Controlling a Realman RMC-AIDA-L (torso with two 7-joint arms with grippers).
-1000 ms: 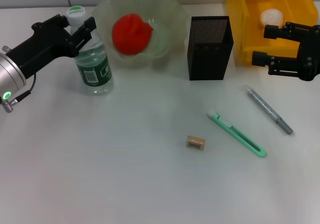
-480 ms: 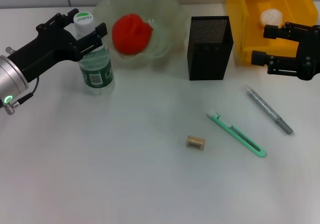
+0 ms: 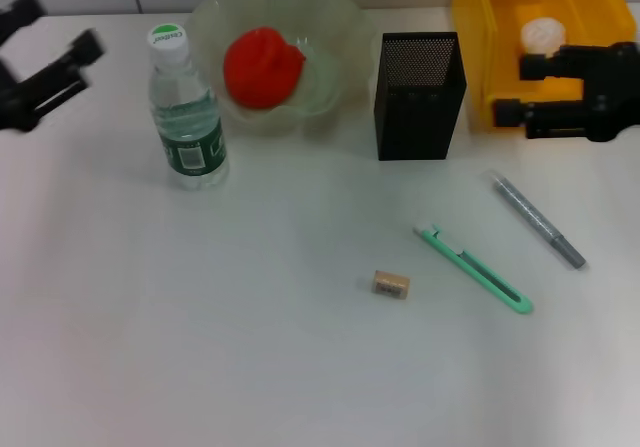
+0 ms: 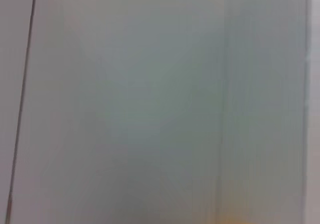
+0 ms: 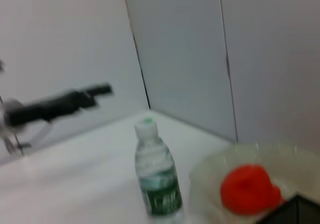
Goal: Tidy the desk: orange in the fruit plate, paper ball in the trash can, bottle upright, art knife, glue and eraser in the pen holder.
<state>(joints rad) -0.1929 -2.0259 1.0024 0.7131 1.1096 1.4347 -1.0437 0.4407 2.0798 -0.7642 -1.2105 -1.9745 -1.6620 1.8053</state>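
A plain white bench spreads beneath both claws, and pale grey wall panels rise behind it.

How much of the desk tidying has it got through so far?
Half looks done: the orange lies in the fruit plate, the paper ball in the yellow trash can, and the bottle stands upright. Nothing is in hand: the left pincer is open at the desk's edge, the right pincer open by the can. The art knife, glue and eraser still lie outside the pen holder.
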